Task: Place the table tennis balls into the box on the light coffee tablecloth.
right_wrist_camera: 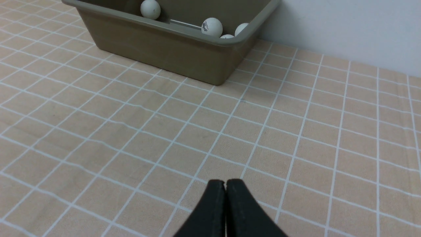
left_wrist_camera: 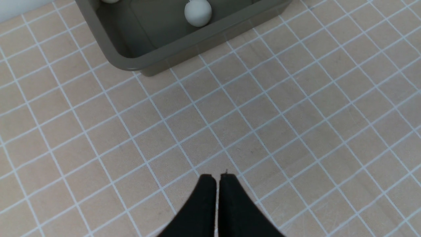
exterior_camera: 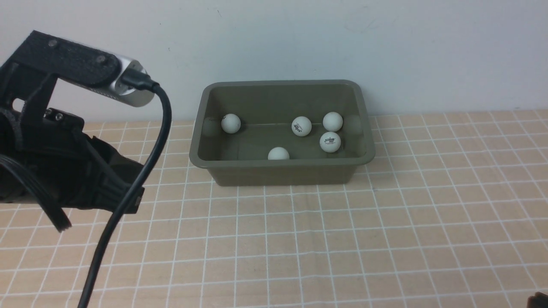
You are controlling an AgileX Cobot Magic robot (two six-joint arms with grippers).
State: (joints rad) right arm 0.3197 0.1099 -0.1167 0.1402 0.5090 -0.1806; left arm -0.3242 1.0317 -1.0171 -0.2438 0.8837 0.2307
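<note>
On my front feed the left arm point(exterior_camera: 64, 141) fills the left side, a matte black frame with a silver cylindrical camera point(exterior_camera: 128, 85) on top and a glossy black cable point(exterior_camera: 128, 192) looping down off the bottom edge. Its fingertips are in sight there. My left wrist feed shows the left gripper point(left_wrist_camera: 218, 179) with its two tapered black fingers pressed nearly together, only a hairline slit between them, holding nothing and hanging above bare cloth, apart from the box's near corner.

The light coffee tablecloth point(exterior_camera: 385, 222) is a pale peach-tan weave crossed by thin white lines into small squares, with faint ripples in places.

The box point(exterior_camera: 282, 173) stands on that cloth against the white wall point(exterior_camera: 385, 42): olive-green smooth plastic, rectangular, rounded corners, flared rim, sloping walls that give dim reflections. All five table tennis balls point(exterior_camera: 301, 126) lie inside it, white and matte. One sits by the box's left wall, one is half hidden behind the near rim, one sits mid-floor with a dark logo I can't read, and two lie close together toward the right wall, the nearer one printed too.

To the right of the box, only a dark sliver shows at the frame's bottom right corner. The right wrist feed shows the right gripper point(right_wrist_camera: 225, 184) with black fingers closed flush, empty, above the cloth, well clear of the box.
</note>
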